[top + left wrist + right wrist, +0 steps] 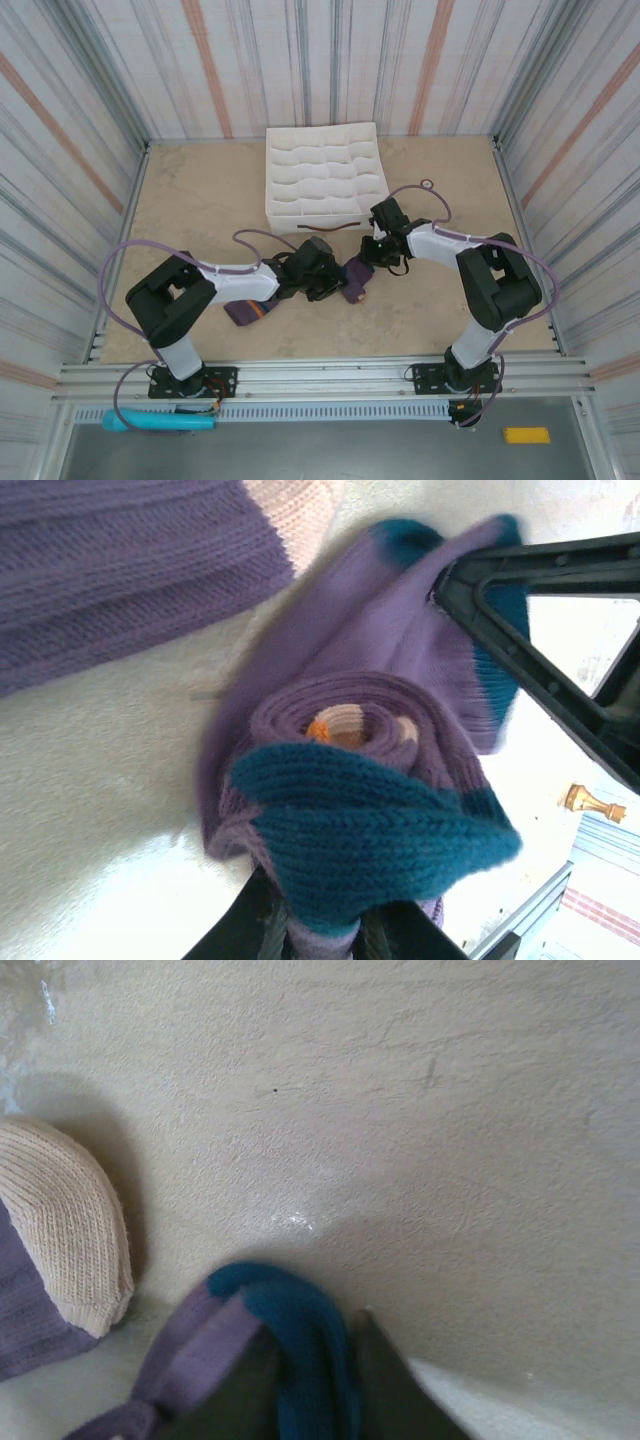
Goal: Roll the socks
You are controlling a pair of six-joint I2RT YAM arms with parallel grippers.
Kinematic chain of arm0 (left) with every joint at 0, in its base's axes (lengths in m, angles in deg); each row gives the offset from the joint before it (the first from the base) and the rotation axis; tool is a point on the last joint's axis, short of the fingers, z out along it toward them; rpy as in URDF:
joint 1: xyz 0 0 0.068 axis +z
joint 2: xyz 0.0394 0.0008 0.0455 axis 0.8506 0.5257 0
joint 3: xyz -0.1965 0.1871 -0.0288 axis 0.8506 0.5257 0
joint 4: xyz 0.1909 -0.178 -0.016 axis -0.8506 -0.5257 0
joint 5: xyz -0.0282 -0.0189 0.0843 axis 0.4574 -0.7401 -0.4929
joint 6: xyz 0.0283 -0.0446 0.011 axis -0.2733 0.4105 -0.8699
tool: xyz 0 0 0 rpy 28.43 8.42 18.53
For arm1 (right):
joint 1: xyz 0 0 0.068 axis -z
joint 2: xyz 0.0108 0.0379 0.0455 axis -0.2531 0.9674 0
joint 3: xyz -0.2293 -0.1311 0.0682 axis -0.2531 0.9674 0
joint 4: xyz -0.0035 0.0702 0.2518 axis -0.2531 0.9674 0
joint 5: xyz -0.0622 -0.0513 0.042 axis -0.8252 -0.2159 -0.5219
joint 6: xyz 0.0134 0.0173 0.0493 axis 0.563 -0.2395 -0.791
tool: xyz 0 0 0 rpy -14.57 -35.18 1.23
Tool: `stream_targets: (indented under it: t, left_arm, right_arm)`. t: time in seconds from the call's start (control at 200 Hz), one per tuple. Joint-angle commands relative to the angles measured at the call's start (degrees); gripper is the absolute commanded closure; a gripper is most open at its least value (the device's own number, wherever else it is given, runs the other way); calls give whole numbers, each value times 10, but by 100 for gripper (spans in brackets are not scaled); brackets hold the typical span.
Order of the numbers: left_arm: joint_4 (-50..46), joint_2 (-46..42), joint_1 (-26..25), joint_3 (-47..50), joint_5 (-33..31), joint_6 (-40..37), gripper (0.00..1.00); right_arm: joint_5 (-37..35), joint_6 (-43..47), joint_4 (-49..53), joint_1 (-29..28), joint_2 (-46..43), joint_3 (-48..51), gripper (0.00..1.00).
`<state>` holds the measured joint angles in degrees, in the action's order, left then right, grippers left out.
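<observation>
A purple sock with teal patches (370, 810) is wound into a roll, orange and peach showing at its core. My left gripper (320, 925) is shut on the roll's near end. The right gripper (315, 1370) pinches the same sock's teal edge (300, 1330), and one of its black fingers (540, 600) sits at the loose flap. From above, this sock (355, 282) lies between the left gripper (318, 268) and the right gripper (372, 252). The other purple sock (120, 560) lies flat beside it, with its peach toe (60, 1220) showing and its far end (245, 312) under my left forearm.
A white divided organizer box (272, 212) stands on the beige table behind the grippers. Striped walls close in the table on three sides. A metal rail (320, 378) runs along the near edge by the arm bases.
</observation>
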<state>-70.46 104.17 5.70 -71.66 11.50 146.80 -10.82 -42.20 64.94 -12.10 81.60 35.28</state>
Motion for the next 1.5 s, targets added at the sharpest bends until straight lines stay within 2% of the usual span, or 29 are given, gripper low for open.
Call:
stream_targets:
  t: [0.0,0.05,0.07,0.08,0.155,0.26,0.386,0.616,0.786,0.862,1.117,1.333,1.498]
  left_arm:
    - [-57,-12,-5,14,-20,12,100]
    - [-59,-8,-3,10,-16,13,100]
    - [-58,-6,-3,8,-14,13,100]
    - [-59,-5,-3,8,-13,13,100]
    - [-64,0,-3,3,-12,16,100]
    - [-58,6,-1,4,-4,21,100]
    - [-53,15,3,1,12,27,100]
    - [-38,27,9,9,42,48,100]
    - [-55,32,17,-5,64,41,100]
    - [-62,32,19,-9,65,39,100]
    - [-72,31,28,-8,77,32,100]
    - [-85,32,38,-16,91,21,100]
    - [-76,41,37,-16,99,23,100]
  right_arm:
    - [-26,23,-29,2,-38,11,63]
    - [-25,31,-32,-1,-59,16,50]
    - [-27,33,-32,-2,-65,17,47]
    - [-27,36,-32,-3,-71,18,41]
    - [-37,51,-25,-13,-110,27,30]
    - [-67,67,-16,-40,-175,53,26]
    - [-116,83,-31,-102,-264,115,23]
    - [-246,90,-118,-247,-348,234,24]
    - [-355,113,-187,-347,-332,279,25]
    - [-396,123,-203,-373,-306,282,26]
    - [-451,144,-288,-398,-236,308,33]
    - [-454,147,-314,-399,-215,321,37]
    - [-441,152,-323,-396,-191,314,50]
